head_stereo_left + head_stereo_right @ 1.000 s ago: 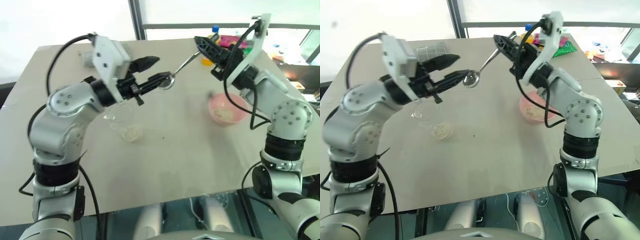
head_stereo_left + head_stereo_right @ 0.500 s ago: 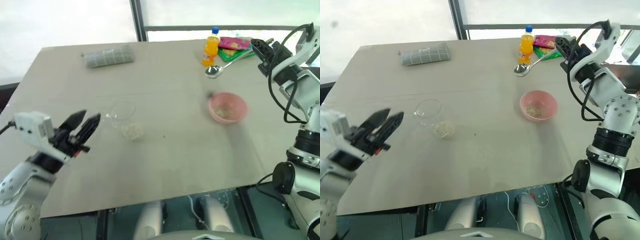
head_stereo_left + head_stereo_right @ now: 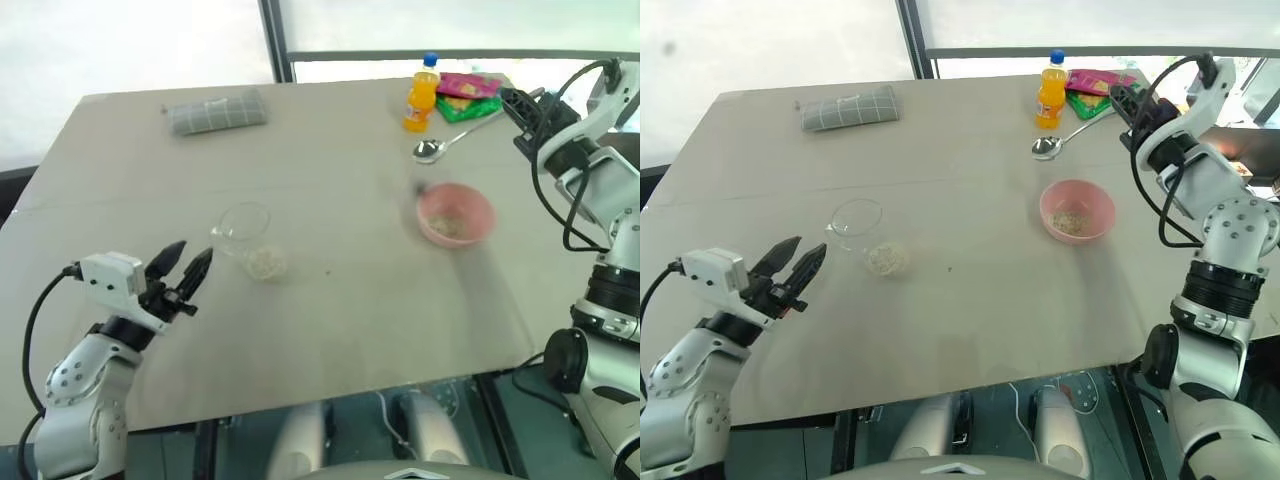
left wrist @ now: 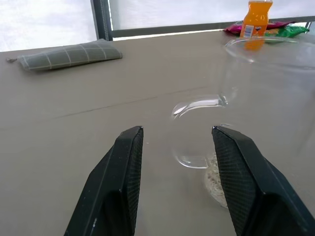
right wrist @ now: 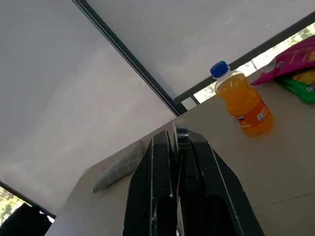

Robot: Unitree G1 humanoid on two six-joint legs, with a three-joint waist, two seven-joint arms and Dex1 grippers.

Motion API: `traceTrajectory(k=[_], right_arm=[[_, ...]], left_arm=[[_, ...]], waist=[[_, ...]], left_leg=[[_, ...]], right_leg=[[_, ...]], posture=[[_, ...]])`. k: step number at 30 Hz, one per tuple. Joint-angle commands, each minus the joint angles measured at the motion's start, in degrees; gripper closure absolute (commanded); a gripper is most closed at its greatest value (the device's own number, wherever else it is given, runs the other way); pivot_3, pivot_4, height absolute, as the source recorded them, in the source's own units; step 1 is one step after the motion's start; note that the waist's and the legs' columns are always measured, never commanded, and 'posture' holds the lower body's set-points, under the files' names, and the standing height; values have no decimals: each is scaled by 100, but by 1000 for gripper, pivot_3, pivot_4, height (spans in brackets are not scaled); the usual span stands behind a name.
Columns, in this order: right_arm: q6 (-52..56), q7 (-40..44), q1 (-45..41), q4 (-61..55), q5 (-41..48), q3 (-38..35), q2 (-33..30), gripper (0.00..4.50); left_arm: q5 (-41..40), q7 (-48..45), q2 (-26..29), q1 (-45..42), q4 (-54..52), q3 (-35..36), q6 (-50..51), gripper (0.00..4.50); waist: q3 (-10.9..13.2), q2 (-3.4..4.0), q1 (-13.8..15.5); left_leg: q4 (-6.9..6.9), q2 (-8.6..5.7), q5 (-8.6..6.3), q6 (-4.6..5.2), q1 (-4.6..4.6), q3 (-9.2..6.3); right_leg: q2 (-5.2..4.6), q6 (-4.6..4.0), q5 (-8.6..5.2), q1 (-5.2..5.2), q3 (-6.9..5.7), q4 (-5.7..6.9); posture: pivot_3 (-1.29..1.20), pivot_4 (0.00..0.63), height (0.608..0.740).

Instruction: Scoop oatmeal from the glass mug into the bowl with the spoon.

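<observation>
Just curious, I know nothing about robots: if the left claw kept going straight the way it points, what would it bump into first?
Probably the glass mug: its handle sits just ahead of the open left claw, though depth is hard to judge.

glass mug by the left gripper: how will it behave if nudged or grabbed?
The glass mug stands upright and looks nearly empty, so probably light and apt to slide or tip. Smooth clear glass: likely slippery and breakable. Its side handle may make it pivot.

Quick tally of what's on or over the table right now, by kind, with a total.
Glass mug: 1
Pink bowl: 1
Spoon: 1
Orange bottle: 1
Checked grey pouch: 1
Snack packets: 2
Total: 7
</observation>
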Motion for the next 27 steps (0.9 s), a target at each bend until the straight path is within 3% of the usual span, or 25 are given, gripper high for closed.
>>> traceTrajectory(k=[1, 15, 18, 21, 27], right_arm=[[-72, -106, 6, -441, 151, -232, -91, 4500], [-131, -397, 280, -905, 246, -262, -33, 4500], [-137, -434, 324, -975, 277, -250, -15, 4500], [-146, -449, 324, -998, 287, -236, -11, 4500], [-138, -398, 119, -1044, 310, -39, 74, 4500]], left_arm=[[194, -45, 42, -364, 399, -221, -379, 2246], [395, -384, 108, -1620, 2017, -806, -842, 2246], [324, -455, 92, -1679, 2044, -800, -806, 3000], [278, -473, 122, -1687, 2043, -763, -753, 4490], [361, -234, 75, -1856, 1942, -908, -616, 4490]], waist=[[0, 0, 6], [0, 0, -9], [0, 0, -7], [0, 0, -6], [1, 1, -7]], left_leg=[[0, 1, 0, 0, -1, 0], [-1, 10, 0, 0, -2, 1], [-1, 14, 0, 0, -3, 1], [-1, 16, 0, 0, -3, 1], [-1, 19, 0, 0, -3, 1]], right_leg=[[0, 0, 0, 0, -1, 0], [4, 2, 1, -2, -1, 0], [3, 2, 1, -2, -1, 1], [3, 2, 1, -2, -1, 0], [5, 2, 1, -3, -1, 1]], posture=[[0, 150, 740], [0, 150, 740], [0, 150, 740], [0, 150, 740], [0, 150, 740]])
